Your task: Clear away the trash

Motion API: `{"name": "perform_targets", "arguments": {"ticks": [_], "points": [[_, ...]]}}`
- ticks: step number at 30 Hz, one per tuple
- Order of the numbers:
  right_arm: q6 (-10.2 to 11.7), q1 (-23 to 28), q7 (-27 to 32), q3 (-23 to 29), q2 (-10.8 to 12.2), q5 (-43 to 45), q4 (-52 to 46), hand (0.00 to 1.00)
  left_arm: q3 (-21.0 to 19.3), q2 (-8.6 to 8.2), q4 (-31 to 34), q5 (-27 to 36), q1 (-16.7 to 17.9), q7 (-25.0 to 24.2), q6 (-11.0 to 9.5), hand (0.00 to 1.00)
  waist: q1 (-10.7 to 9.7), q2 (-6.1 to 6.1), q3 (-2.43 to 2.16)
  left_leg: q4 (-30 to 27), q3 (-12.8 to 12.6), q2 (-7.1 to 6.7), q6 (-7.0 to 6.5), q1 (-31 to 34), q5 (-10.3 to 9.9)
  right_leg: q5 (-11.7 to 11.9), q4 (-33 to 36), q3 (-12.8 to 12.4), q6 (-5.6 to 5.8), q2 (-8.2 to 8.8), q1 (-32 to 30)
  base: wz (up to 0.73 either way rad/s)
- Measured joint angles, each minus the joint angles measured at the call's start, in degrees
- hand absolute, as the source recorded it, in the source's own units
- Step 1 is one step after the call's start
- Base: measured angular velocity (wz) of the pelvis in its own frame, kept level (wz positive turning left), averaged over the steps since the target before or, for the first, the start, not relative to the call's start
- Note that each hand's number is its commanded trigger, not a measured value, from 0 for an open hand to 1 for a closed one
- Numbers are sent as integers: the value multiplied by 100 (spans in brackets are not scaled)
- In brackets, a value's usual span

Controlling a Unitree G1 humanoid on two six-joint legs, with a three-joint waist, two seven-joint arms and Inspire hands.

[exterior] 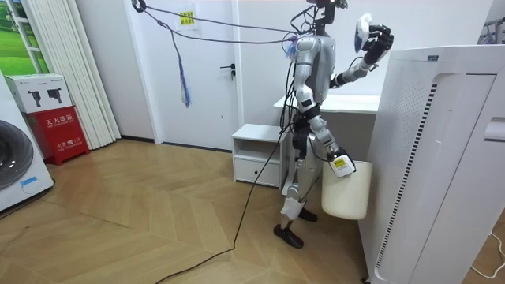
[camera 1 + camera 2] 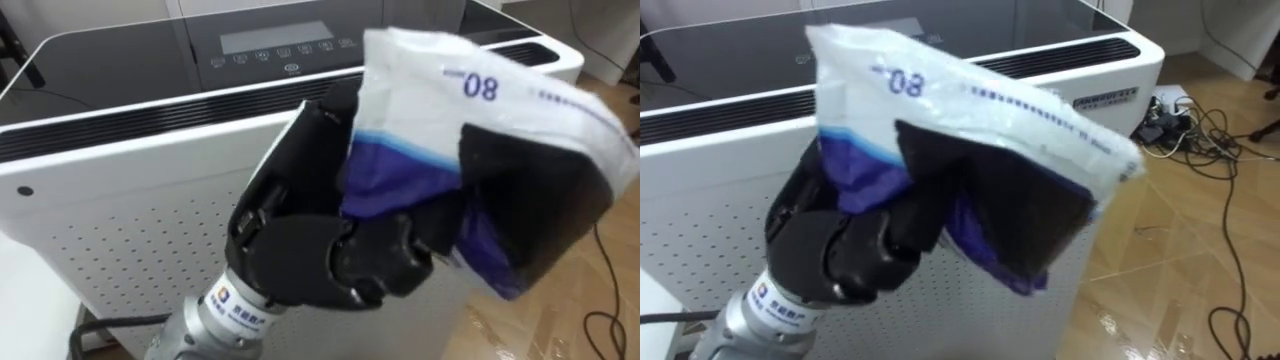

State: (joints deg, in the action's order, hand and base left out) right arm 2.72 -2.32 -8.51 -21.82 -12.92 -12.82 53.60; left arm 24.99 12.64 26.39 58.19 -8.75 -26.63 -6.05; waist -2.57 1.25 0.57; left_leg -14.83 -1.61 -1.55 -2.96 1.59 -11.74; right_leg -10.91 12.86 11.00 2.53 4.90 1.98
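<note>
Garbage first: a crumpled white-and-blue plastic wrapper [image 2: 480, 110] is held up just in front of the white air purifier [image 2: 120, 200]. The left robot hand [image 2: 320, 250] has its fingers curled tight round the wrapper's lower end. The right robot hand [image 1: 339, 162] hangs low beside the purifier, by a white bin [image 1: 347, 197].

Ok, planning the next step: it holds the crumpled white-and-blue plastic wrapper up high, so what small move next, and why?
Probably lower the left hand toward the white tapered bin at the right hand: the crumpled white-and-blue plastic wrapper is gripped high above it.
</note>
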Motion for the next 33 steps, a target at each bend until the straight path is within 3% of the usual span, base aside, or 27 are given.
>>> {"name": "perform_targets", "arguments": {"ticks": [3, 6, 15, 17, 20, 23, 24, 25, 26, 33], "points": [[-130, 0, 19, 1, 48, 32, 0, 100, 0, -96, 0, 81, -4, -98, 103, 100, -4, 11, -8, -15, -18, 8, 0, -11, 0, 1, 48, -4, -1, 0, -8, 0], [-160, 0, 18, 0, 80, 171, 2, 100, 5, -90, -15, 72, -3, -137, 198, 100, -2, 16, -10, -40, -53, 17, 0, -10, -1, 2, 78, 0, -3, -1, -16, 0], [-161, -6, 0, 35, 79, 186, 12, 100, -1, 280, -320, -671, 64, -175, 241, 100, 160, 62, -25, -70, -137, 58, 13, 166, 15, 31, 148, -17, -48, -8, -244, -5], [-161, -48, -30, 58, 87, 191, 16, 100, -3, 307, -665, -795, 265, -187, 242, 100, 166, 81, -16, -80, -136, 65, 15, 210, 20, 30, 179, -11, -48, -8, -310, -5], [-161, -116, -31, 116, 89, 192, 19, 100, -3, 360, -1173, -1095, 528, -188, 401, 100, 112, 92, -19, -148, -92, 71, 26, 443, 28, 36, 208, 20, -58, -16, -496, 8], [-161, -190, 32, 231, 115, 188, 18, 100, -8, 326, -1553, -1284, 525, -187, 418, 100, 124, 102, -2, -258, -90, 77, 25, 700, 27, 37, 279, 16, -63, -20, -723, 5], [-159, -252, 48, 234, 124, 189, 18, 100, -5, 273, -1709, -1286, 520, -187, 416, 100, 121, 103, 21, -278, -90, 78, 25, 784, 27, 37, 297, 16, -63, -18, -806, 0], [-153, -315, 62, 233, 132, 193, 45, 100, -4, 208, -1878, -1287, 519, -187, 413, 100, 119, 110, 87, -306, -79, 79, 25, 827, 27, 39, 294, 37, -67, -19, -819, 6], [-149, -343, 67, 234, 133, 192, 79, 100, 2, 182, -1965, -1291, 519, -187, 413, 100, 107, 114, 106, -322, -79, 81, 25, 848, 27, 39, 294, 48, -67, -19, -829, 8], [-128, -670, 107, 295, 134, 165, 263, 100, 5, 14, -2740, -1557, 457, -181, 317, 100, 150, 196, 121, -527, -72, 112, 23, 1458, 27, 63, 404, 59, -105, -27, -1378, 3]]}}
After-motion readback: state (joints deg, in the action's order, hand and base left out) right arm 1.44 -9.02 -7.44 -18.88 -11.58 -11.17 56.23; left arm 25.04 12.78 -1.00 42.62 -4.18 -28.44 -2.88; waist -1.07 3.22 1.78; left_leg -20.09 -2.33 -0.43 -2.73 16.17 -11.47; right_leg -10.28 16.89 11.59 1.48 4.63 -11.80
